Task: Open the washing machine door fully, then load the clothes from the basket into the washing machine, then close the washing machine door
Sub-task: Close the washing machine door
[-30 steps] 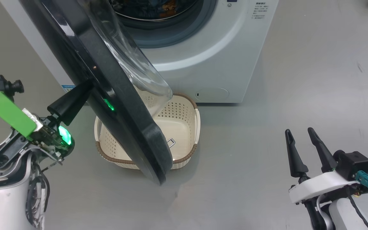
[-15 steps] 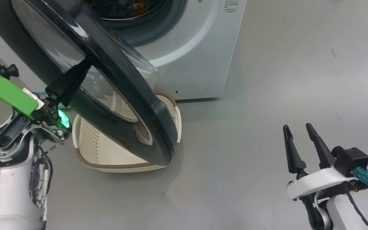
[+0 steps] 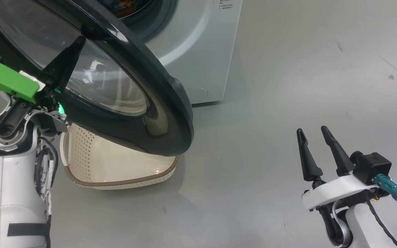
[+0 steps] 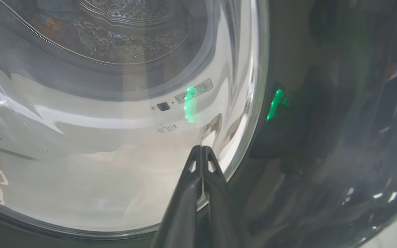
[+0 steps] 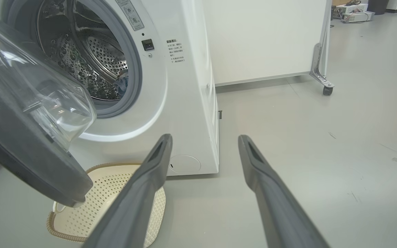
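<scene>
Inside the washing machine, blue clothes, basket under door, left tool clenched, right tool released

**Floor and partition**

Smooth grey floor with a few dark scuffs. A white partition panel stands on it, its metal bracket ending in a small caster. Pale equipment lies far off, too small to name.
</scene>
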Controlling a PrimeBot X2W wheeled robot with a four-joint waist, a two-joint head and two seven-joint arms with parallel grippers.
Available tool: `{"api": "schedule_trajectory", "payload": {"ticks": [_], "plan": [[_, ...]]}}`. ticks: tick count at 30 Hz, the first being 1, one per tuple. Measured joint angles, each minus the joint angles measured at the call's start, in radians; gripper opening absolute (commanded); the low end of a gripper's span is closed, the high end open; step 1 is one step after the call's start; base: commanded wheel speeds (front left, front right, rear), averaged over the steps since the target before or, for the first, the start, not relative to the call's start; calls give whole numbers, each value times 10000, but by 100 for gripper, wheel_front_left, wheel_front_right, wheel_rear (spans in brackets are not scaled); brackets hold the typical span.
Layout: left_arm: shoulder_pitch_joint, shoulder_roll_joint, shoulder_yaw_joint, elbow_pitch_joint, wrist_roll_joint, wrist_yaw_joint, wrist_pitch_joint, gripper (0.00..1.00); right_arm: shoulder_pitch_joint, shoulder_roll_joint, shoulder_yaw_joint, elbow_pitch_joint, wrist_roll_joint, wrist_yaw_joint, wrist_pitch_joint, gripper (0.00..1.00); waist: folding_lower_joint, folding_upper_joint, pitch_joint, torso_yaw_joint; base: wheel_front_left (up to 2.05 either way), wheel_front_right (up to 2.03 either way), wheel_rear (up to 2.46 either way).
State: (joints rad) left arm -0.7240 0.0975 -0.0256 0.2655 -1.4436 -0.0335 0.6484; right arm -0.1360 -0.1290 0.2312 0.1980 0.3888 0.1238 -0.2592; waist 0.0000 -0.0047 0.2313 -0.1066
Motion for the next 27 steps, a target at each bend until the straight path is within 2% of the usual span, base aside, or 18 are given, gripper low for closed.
{"api": "schedule_trajectory", "payload": {"ticks": [17,27], "plan": [[-828,36,138,1622,644,-339,-1076,0,-124,35,73,121,4,0,0,100,0,0,43,-871,0,0,0],[-985,19,-353,2084,1189,-700,-1310,0,-78,-10,-408,178,2,0,0,100,0,0,-180,-758,0,0,0]]}}
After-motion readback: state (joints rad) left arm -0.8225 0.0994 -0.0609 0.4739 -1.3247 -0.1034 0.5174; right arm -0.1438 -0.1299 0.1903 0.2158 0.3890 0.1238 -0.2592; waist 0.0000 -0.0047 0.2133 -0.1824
